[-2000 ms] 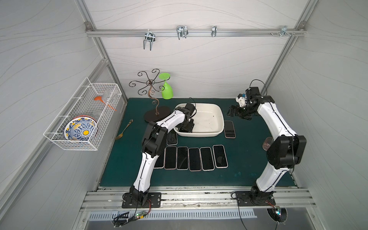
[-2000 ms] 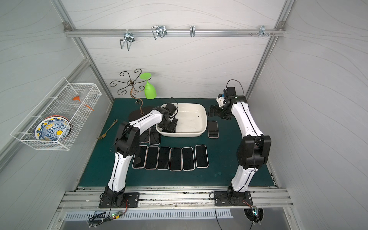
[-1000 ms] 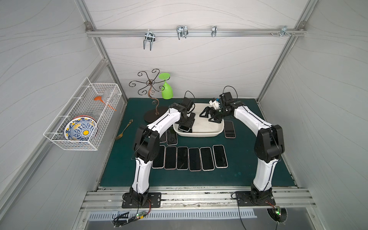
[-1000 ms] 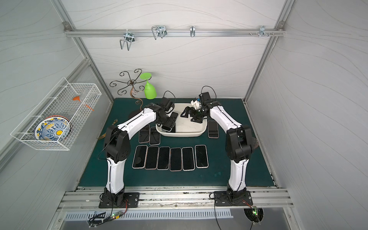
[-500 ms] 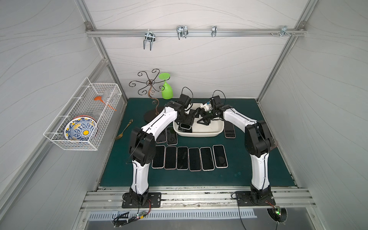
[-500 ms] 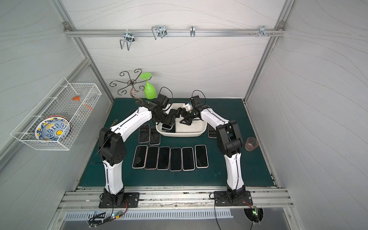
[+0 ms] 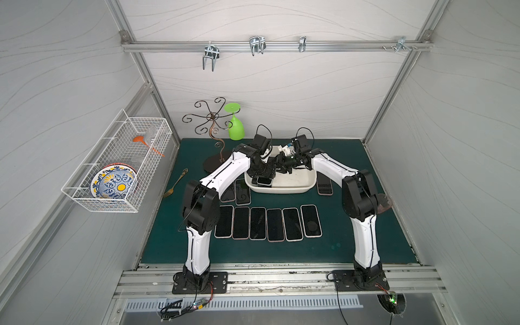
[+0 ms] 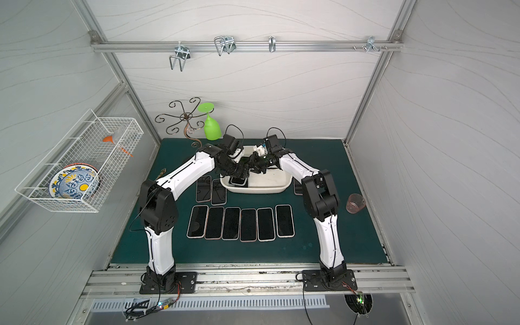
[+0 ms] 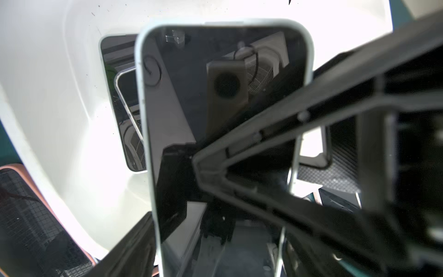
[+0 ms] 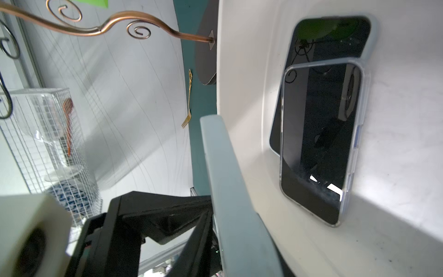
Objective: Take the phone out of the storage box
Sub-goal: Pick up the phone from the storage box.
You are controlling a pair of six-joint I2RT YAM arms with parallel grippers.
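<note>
In both top views my two grippers meet above the left part of the cream-white storage box (image 7: 298, 187) (image 8: 271, 189). A phone (image 9: 215, 96) with a pale case and dark screen is raised off the box floor. My left gripper (image 7: 270, 166) is shut across its width. My right gripper (image 7: 282, 165) is shut on its flat faces: one black finger (image 9: 311, 144) lies across the screen, and the right wrist view shows the phone edge-on (image 10: 230, 191). Two more phones (image 10: 318, 144) lie overlapped on the box floor by its left wall.
A row of several phones (image 7: 267, 223) lies on the green mat in front of the box, two (image 7: 242, 194) at its left and one (image 7: 324, 185) at its right. A copper stand (image 7: 213, 135), green glass (image 7: 235, 129), fork (image 7: 176, 183), wire basket (image 7: 118, 166) and pink cup (image 8: 356, 203) stand around.
My right arm has swung from the back right over to the box's left part, and its jaws have closed. My left gripper has lifted the phone up from the box floor.
</note>
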